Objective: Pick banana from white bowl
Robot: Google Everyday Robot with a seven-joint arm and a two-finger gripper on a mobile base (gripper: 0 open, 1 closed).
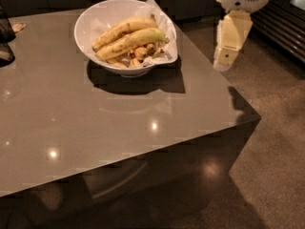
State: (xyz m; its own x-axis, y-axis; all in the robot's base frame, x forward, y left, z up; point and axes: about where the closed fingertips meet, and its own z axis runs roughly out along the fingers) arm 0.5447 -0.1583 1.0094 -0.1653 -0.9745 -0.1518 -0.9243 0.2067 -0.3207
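A glossy white bowl (90,25) lined with crumpled white paper stands on the far part of the grey table (95,118). Two yellow bananas (128,39) lie across it, over smaller brownish pieces. My gripper (225,61) hangs from the white arm at the upper right, beyond the table's right edge, to the right of the bowl and apart from it. It holds nothing that I can see.
A dark object (5,42) stands at the table's far left edge. The table's right corner (255,116) juts toward the speckled floor. Dark cabinets and a slatted panel (281,27) run along the back right.
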